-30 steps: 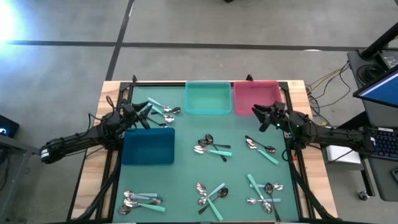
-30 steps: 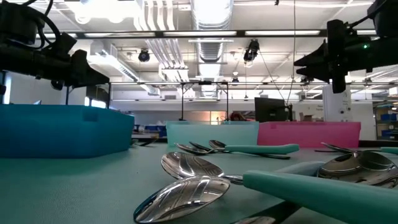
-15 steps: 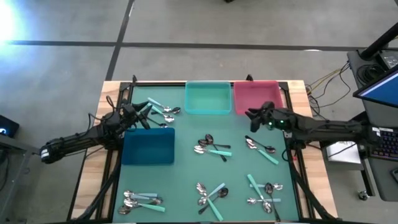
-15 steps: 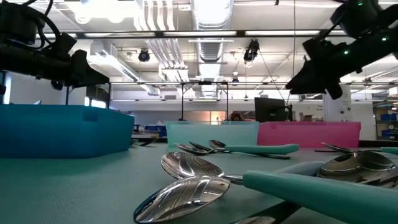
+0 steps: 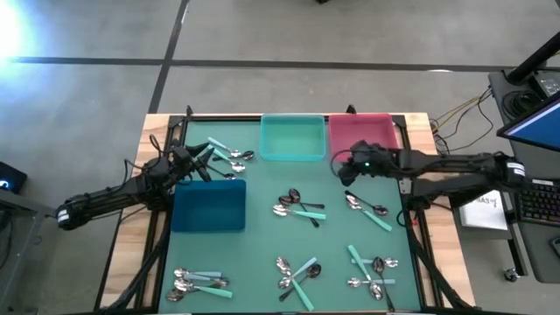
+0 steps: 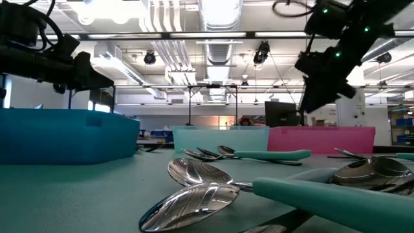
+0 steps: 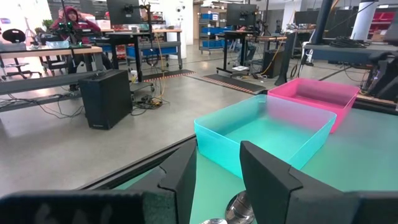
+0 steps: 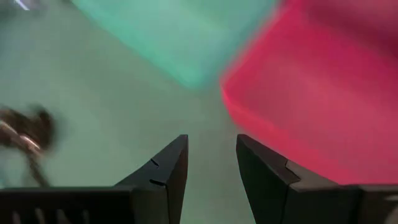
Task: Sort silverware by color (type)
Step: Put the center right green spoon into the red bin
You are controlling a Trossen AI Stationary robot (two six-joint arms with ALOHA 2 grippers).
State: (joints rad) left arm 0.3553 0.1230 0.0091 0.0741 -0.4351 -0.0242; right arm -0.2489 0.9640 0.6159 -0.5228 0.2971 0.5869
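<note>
I judge sorting barely begun: all 3 bins (image 5: 291,138) look empty, spoons (image 5: 298,208) lie scattered on the table, and my right gripper (image 5: 342,169) and left gripper (image 5: 208,156) hover with fingers spread, holding nothing.

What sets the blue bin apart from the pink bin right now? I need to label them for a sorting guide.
The blue bin sits alone on the left part of the mat, nearer the front; the pink bin sits at the back edge, side by side with the teal bin. The left tool hovers beside the blue bin's back edge, the right tool off the pink bin's front corner. Both are rectangular and hold no spoons.
</note>
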